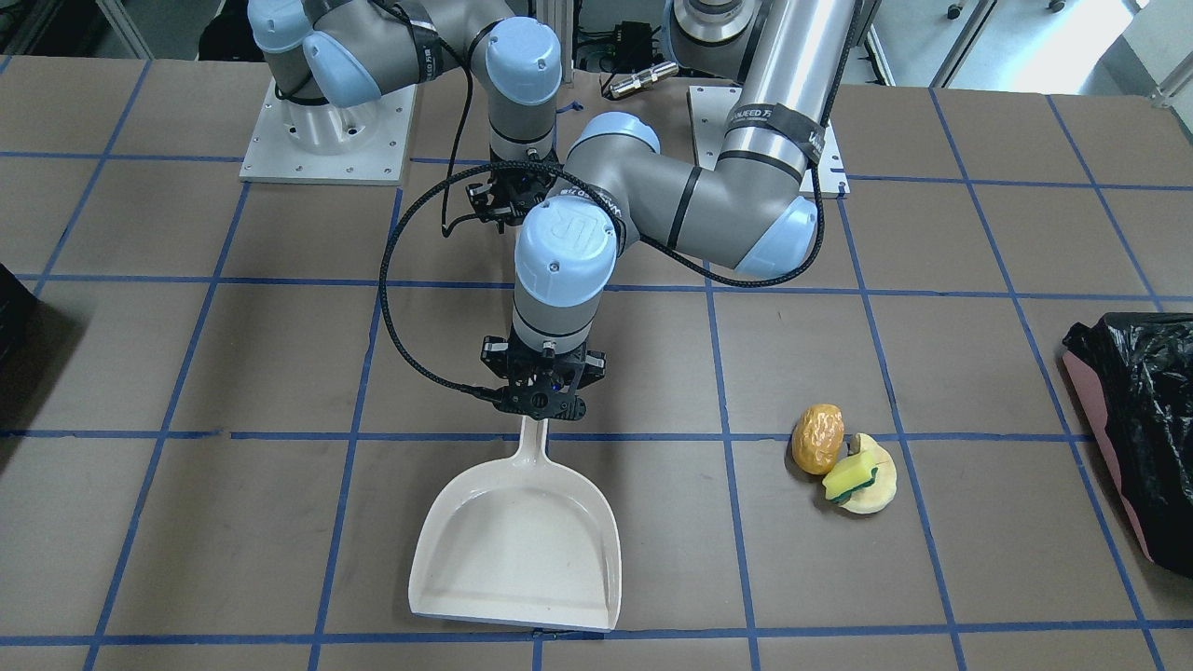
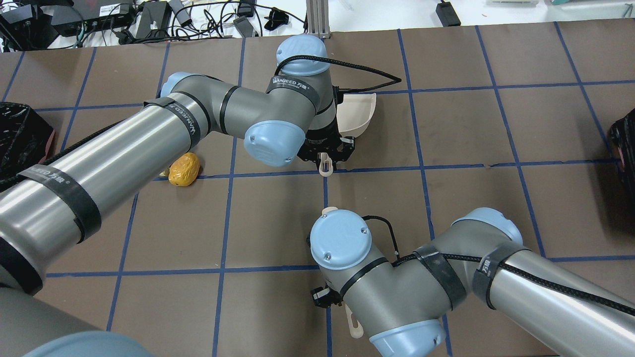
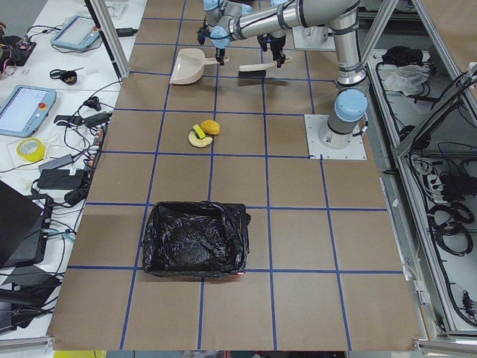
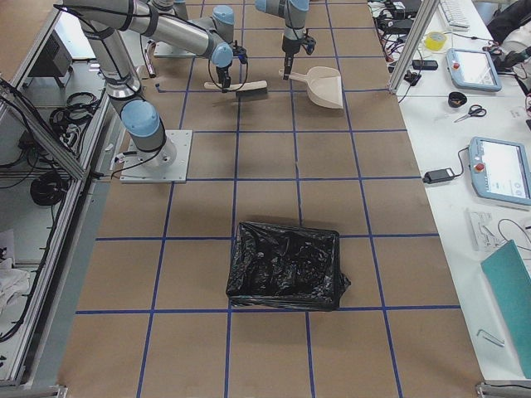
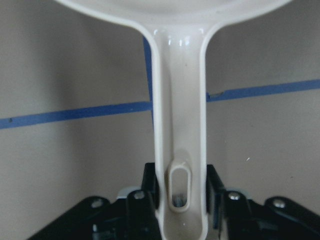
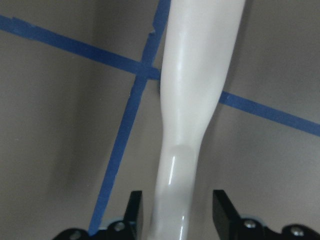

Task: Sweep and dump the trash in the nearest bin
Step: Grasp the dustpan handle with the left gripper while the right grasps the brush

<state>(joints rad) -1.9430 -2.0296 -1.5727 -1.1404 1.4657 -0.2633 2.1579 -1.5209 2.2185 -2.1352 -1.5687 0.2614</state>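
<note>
The trash lies together on the table: an orange-brown potato-like lump (image 1: 817, 438), a yellow sponge piece with a green layer (image 1: 849, 478) and a pale crescent slice (image 1: 877, 486). The pink-sided bin with a black bag (image 1: 1139, 419) stands beyond it at the table's end on my left. My left gripper (image 1: 541, 406) is shut on the handle (image 5: 179, 150) of a cream dustpan (image 1: 517, 550) lifted just off the table. My right gripper (image 2: 327, 297) is open, its fingers (image 6: 134, 210) on either side of a cream brush handle (image 6: 187, 100) without touching it.
The brush (image 3: 257, 68) lies on the table near my base. A second bin with a black bag (image 4: 286, 265) stands toward the table's end on my right. Blue tape lines grid the brown table (image 1: 233, 373).
</note>
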